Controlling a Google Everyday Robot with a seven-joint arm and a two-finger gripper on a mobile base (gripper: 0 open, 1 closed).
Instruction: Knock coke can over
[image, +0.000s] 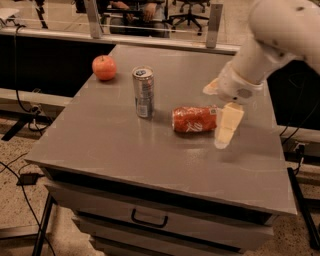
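1. The red-orange aluminium coke can with white script lettering (194, 119) lies on its side, near the middle of the grey flat-topped surface (125, 150). Its long axis runs left to right, and its silver end faces left.
2. The cream-coloured two-finger gripper (218, 114) hangs at the can's right end, on a thick white arm (280, 35) that comes in from the upper right.
3. One long cream finger (227, 125) slants down just beside the can's right end, and its tip is close to the surface. Whether it touches the can cannot be told.
4. The other finger (210, 88) pokes out higher up and to the left, above the can.
5. The jaws stand well apart and grip nothing; the can rests free on the surface.
6. A taller, slimmer silver-blue drink can (143, 92) stands upright to the left of the fallen can, near it but not touching.
7. A round red apple (104, 67) sits near the far left corner of the surface, apart from both cans.
8. Below the front edge is a drawer with a dark curved handle (149, 218).
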